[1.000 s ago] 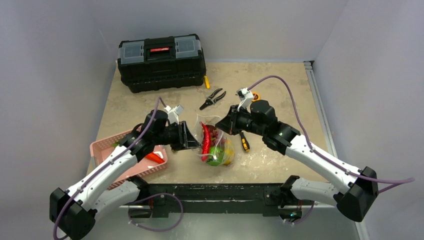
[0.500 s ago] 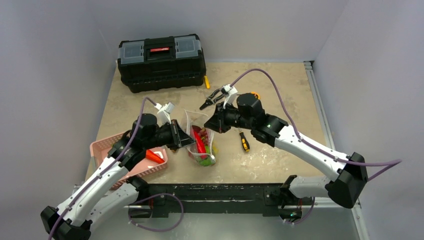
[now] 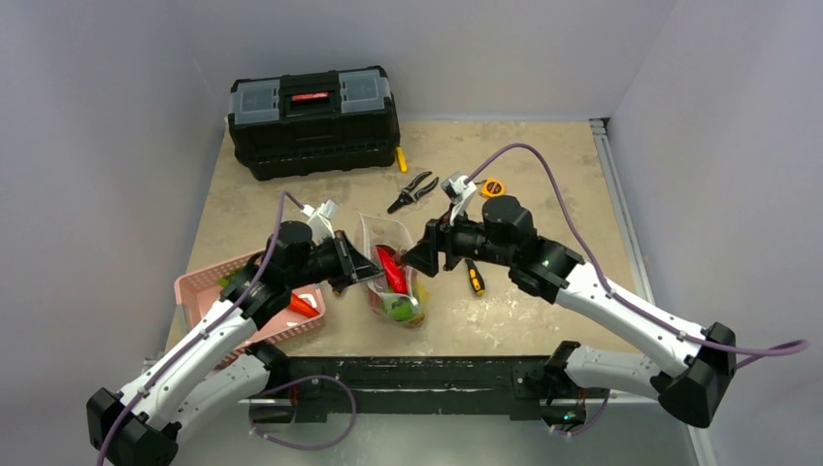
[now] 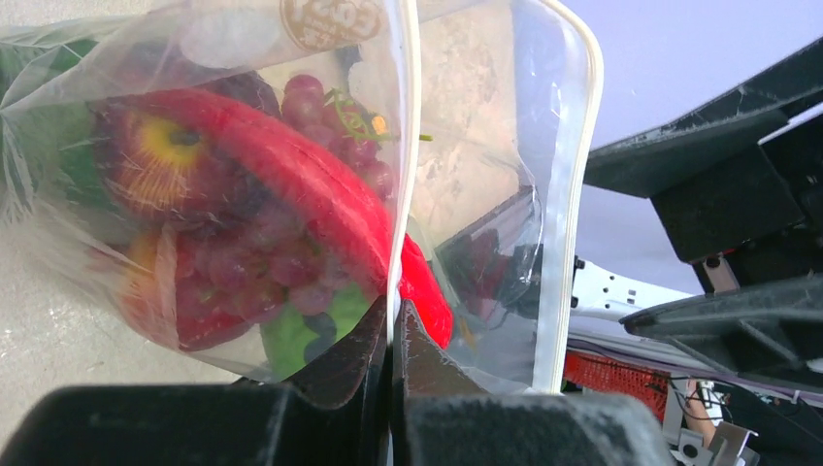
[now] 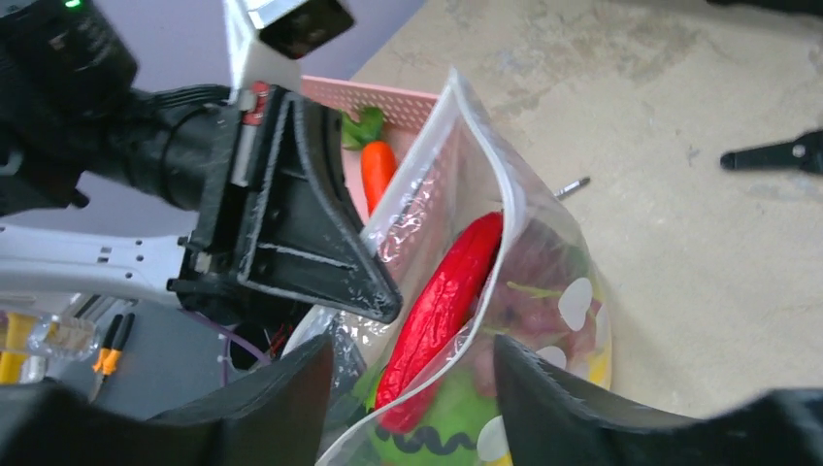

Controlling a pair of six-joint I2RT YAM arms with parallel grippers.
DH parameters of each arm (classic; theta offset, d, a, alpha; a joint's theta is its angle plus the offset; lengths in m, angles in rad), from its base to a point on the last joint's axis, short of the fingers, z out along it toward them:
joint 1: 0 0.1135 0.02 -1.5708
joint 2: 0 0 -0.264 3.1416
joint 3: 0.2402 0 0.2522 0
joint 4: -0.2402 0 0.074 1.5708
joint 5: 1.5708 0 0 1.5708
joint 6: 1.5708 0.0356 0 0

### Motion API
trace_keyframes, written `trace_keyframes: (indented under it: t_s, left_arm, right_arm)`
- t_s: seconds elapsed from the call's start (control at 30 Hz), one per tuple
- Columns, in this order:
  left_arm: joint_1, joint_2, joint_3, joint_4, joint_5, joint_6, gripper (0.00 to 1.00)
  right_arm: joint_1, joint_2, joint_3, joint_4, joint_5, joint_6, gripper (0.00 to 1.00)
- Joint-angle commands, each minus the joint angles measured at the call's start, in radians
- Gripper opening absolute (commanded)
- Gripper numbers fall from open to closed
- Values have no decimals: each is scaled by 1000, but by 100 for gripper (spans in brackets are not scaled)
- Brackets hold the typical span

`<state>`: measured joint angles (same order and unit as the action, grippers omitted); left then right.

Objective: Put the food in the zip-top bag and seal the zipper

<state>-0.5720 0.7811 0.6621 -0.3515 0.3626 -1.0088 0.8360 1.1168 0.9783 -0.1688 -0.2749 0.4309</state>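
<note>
Left arm (image 3: 209, 335), right arm (image 3: 621, 306): white link shells, black joint housings. Purple cable (image 3: 543, 160) routed along each arm. White camera module (image 3: 456, 186) at each wrist. Left gripper (image 3: 367, 274), right gripper (image 3: 411, 264): black wedge-shaped fingers. Black base rail (image 3: 417, 374) at 6 o'clock.

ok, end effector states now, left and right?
Left end effector: shut on the clear dotted plastic zip-top bag.
Right end effector: open, at the bag mouth.

Clear crinkly plastic zip-top bag (image 4: 485, 146); whitish zipper strip (image 4: 406, 146) clamped tight in black left gripper (image 4: 392, 335); contents: glossy red chili (image 4: 311, 189), purple grapes (image 4: 281, 262).
</note>
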Motion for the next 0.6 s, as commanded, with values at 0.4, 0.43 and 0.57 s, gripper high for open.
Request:
trace_keyframes:
  t_s: [0.4,0.43,0.57]
  left_arm:
    - [-5,11,44,78,-10,-65,0]
    - [-6,12,47,73,-13,-64,0]
    - [-5,17,57,55,-13,-59,0]
  right_arm:
    - [310,-321,-328,321,279,-290,83]
    - [341,-316,-332,332,335,-306,82]
    - [460,-263,-334,358,563,-397,76]
